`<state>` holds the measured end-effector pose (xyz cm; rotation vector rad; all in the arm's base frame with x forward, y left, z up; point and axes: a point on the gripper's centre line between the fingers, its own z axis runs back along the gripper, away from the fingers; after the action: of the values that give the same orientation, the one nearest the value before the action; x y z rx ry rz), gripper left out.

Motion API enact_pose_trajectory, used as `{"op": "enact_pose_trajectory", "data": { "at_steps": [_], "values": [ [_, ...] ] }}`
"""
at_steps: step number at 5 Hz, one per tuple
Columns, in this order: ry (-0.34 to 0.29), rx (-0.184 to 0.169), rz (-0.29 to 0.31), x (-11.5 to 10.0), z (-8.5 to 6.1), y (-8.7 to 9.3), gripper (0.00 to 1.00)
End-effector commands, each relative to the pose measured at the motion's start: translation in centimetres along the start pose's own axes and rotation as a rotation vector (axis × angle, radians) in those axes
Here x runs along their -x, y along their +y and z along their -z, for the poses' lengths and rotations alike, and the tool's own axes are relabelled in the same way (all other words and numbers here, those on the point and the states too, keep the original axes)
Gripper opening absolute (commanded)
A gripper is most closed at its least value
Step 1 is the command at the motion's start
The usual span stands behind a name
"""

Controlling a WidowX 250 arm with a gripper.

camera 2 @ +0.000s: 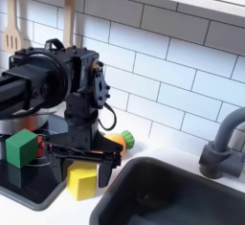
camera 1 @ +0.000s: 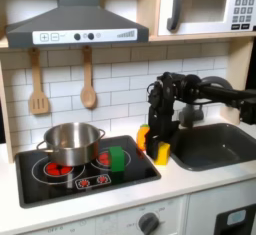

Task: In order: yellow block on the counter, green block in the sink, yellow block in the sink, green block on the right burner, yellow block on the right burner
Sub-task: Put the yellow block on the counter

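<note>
- The counter (camera 1: 150,184) holds the sink (camera 1: 215,147), which lies at the first exterior view's right.
- The gripper (camera 2: 88,156) hangs with open jaws around the yellow block (camera 2: 81,182), which rests on the counter beside the sink's rim.
- The green block (camera 2: 21,148) sits on the black cooktop (camera 1: 60,187).

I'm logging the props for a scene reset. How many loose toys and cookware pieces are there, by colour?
Green: 1, the green block on the black cooktop.
Yellow: 1, the yellow block on the counter by the sink.
Orange-yellow: 1, the rounded toy with a green tip.
Silver: 1, the steel pot.
Total: 4
</note>
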<state>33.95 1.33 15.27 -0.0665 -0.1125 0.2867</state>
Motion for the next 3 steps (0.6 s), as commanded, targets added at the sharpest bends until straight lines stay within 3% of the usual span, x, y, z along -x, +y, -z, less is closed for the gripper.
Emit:
{"op": "enact_pose_trajectory", "data": {
  "at_steps": [1,3],
  "values": [
    [0.002,0.028,0.001,-0.1,-1.8,-0.6,1.0],
    [-0.025,0.05,-0.017,-1.3,-4.3,-1.0,1.0]
  ]
}}
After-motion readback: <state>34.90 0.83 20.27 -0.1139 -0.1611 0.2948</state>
